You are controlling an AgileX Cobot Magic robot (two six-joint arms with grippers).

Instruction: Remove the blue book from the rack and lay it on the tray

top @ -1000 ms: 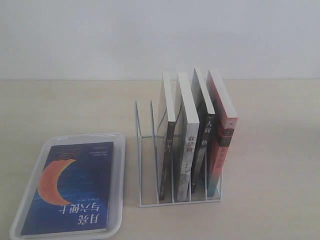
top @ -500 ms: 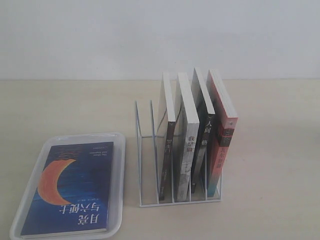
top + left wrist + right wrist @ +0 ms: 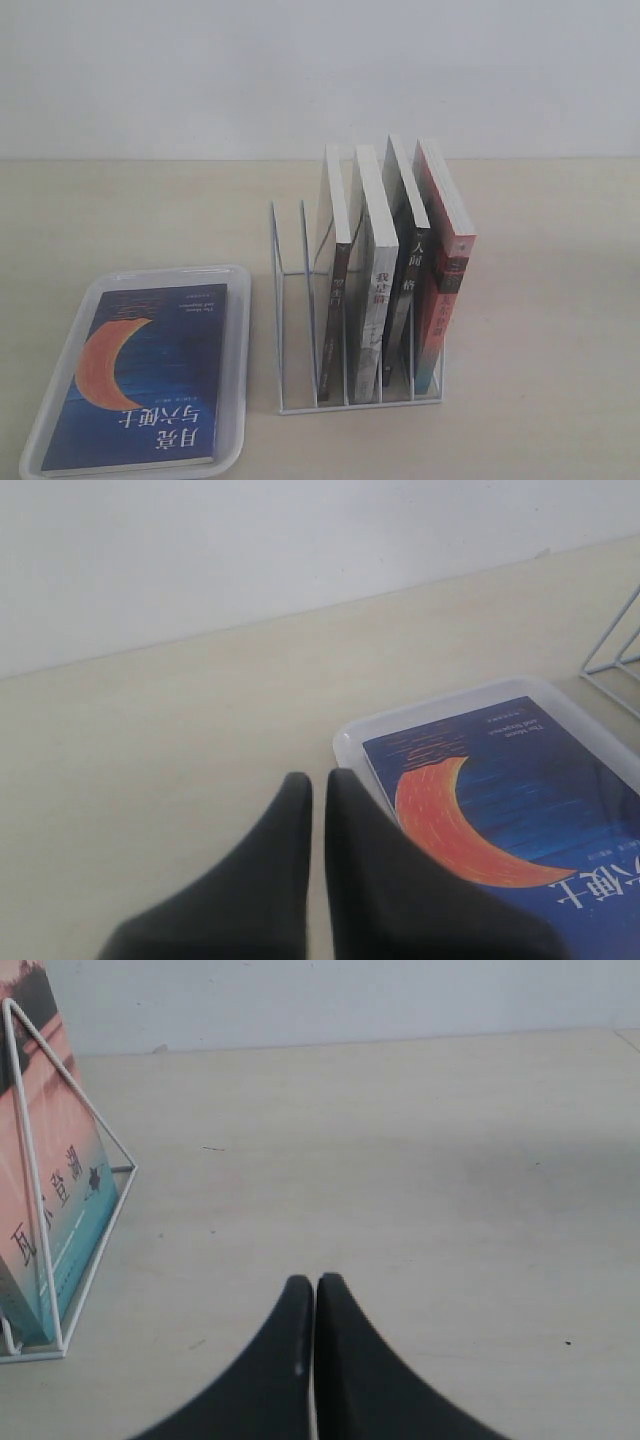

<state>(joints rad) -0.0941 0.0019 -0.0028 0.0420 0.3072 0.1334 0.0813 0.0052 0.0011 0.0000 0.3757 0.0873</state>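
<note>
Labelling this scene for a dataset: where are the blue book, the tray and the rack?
blue book (image 3: 140,383): exterior view, middle of its cover.
tray (image 3: 237,350): exterior view, bare strip by its right rim.
rack (image 3: 300,409): exterior view, front base wire.

We see the blue book (image 3: 140,375), dark-covered with an orange crescent and white characters, lying flat and face up inside the tray (image 3: 170,272), a low-rimmed white rectangle on the bench (image 3: 560,350). The tray sits at about 8 o'clock from the rack (image 3: 279,340), an upright white wire frame just beside it.
</note>
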